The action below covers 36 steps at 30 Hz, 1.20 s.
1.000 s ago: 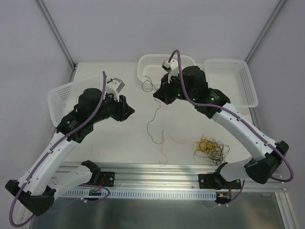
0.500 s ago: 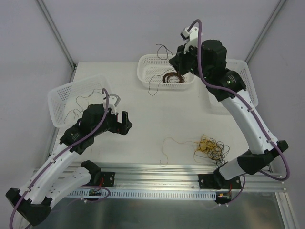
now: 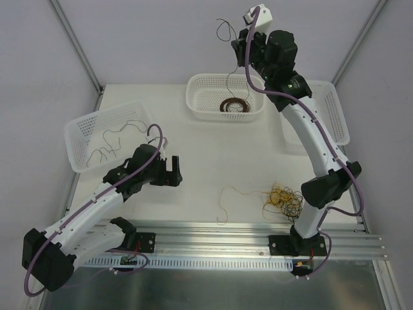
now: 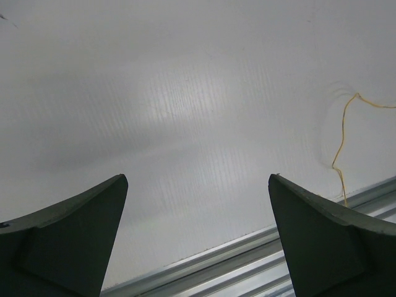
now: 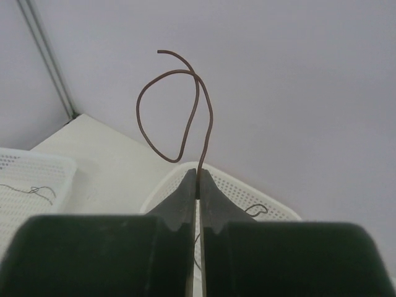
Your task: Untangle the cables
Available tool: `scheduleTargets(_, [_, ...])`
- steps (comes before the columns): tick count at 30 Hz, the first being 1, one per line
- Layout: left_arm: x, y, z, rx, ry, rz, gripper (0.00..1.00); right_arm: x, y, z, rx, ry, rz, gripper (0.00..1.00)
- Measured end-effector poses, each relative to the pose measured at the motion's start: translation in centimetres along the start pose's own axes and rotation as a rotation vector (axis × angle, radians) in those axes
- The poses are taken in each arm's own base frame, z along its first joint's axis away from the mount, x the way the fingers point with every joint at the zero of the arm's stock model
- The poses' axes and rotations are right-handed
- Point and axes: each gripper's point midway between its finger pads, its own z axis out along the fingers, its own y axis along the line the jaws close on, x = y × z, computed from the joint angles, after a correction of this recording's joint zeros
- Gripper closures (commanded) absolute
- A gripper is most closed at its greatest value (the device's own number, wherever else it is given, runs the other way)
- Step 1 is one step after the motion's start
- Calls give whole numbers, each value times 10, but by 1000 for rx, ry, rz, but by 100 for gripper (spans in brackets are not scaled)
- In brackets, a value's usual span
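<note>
Cables point(image 3: 284, 199): the main yellow-and-black clump sits on the table point(image 3: 193, 129) near the front right. One loose yellow strand point(image 4: 338, 148) trails off to its left; can't tell if it touches the clump or lies just apart. Right gripper point(image 5: 198, 185) is up high over the middle basket point(image 3: 197, 106), jaws clamped flat on a brown wire point(image 5: 201, 105). The wire's free end curls in a loop above the fingertips, the rest drops toward the basket, and the wrist view cuts it off below the fingers. A brown coil point(image 3: 233, 105) lies in that basket; whether the hanging wire joins it is too fine to make out from above. Left gripper point(image 3: 171, 170) hangs low over bare table, jaws spread wide, nothing between them. Its wrist camera catches only a short run of the yellow strand near the metal rail point(image 4: 235, 266) at the table edge. Left basket point(image 3: 77, 129) holds a few thin dark strands point(image 3: 106, 147). Right basket point(image 3: 335, 123) is partly hidden behind the right arm, contents unreadable.
</note>
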Motion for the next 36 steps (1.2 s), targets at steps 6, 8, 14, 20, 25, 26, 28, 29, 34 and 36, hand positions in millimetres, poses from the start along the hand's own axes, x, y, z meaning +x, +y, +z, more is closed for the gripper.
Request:
scheduleTargets(6, [8, 2, 17, -23, 61, -27, 1, 14, -26, 35, 59, -40, -42, 98])
scheduleTargets(8, [13, 2, 23, -26, 92, -27, 1, 33, -40, 50, 97, -24, -39, 98])
scheduleTargets(14, [12, -7, 29, 2, 134, -27, 1, 143, -67, 99, 168, 134, 19, 86])
scheduleTargets(20, [7, -12, 30, 22, 125, -25, 1, 292, -64, 117, 189, 407, 120, 33])
scheduleTargets(25, [6, -16, 26, 48, 119, -25, 1, 331, -61, 98, 202, 541, 139, 8])
scheduleTargets(26, [5, -18, 24, 56, 112, -24, 1, 329, -61, 94, 206, 550, 141, 6])
scheduleTargets(28, [2, -22, 20, 79, 99, -23, 1, 320, -62, 83, 209, 562, 145, 5])
scheduleTargets(29, [1, -23, 18, 89, 95, -22, 1, 313, -62, 75, 212, 570, 152, 5])
scheduleTargets(34, [2, -33, 13, 143, 101, -18, 1, 254, -61, 18, 244, 561, 228, 4])
scheduleTargets(36, [4, -36, 12, 165, 112, -16, 1, 235, -59, -13, 261, 555, 267, 4])
